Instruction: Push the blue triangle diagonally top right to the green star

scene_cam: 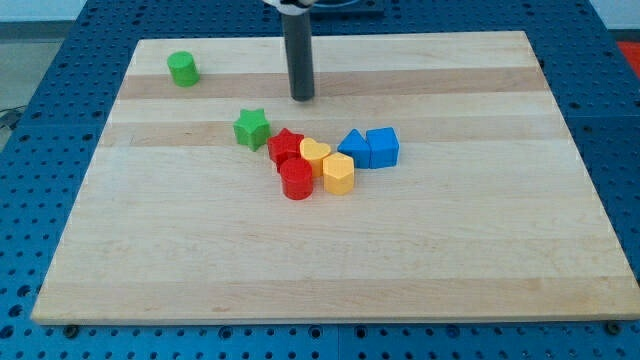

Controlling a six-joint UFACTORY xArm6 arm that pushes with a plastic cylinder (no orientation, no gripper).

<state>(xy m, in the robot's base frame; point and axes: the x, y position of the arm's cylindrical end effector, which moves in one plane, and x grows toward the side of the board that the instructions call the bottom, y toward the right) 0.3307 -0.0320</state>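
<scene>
Blue triangle (pixel 353 147): in the cluster at board centre, touching the blue cube (pixel 383 146) on its right, yellow heart (pixel 315 152) and yellow hexagon (pixel 338 173) just left and below.
Green star (pixel 252 128): at the cluster's left end, beside the red star (pixel 286 146).
My tip (pixel 302 97): bare rod — no jaws, nothing held; on open wood above the cluster, apart from every block.
Key relation: triangle lies down-right of tip; star down-left — tip sits between them, higher.
Judgement: tip probably has to get round to the triangle's far side first.
Risk: cluster blocks likely dragged along.
</scene>
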